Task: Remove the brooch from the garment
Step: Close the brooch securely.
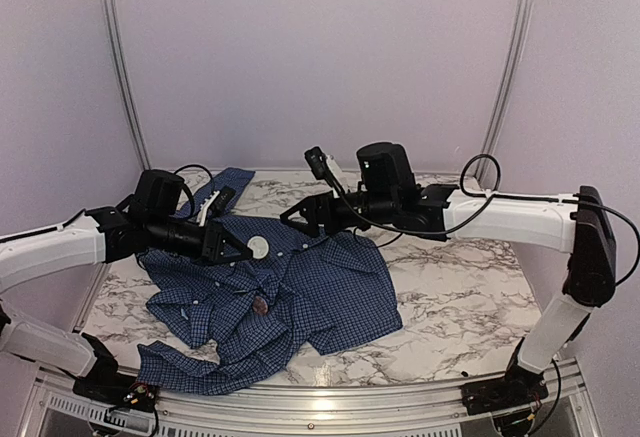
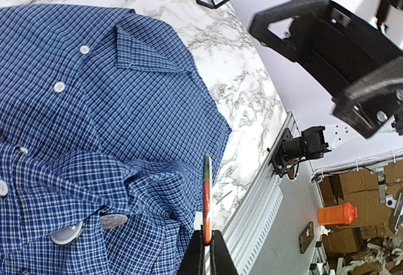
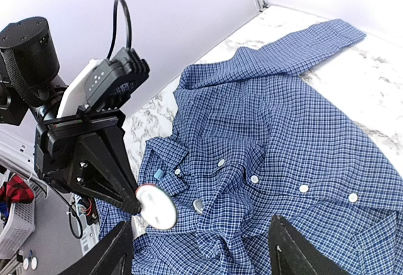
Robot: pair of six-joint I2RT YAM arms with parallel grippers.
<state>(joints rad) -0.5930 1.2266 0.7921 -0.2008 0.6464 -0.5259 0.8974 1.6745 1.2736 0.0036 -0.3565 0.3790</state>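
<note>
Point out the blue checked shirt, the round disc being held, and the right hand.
Dark blue checked button-up shirt [image 1: 330,279]: top view, its front panel.
Round white disc [image 3: 157,209]: right wrist view, its white face.
Right hand [image 3: 201,224]: right wrist view, gap between open fingers.

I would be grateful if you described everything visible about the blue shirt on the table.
The shirt is dark blue, finely checked woven cloth with a row of small pale buttons down its front. It lies rumpled and partly folded on the marble table, one sleeve stretched toward the far wall.
</note>
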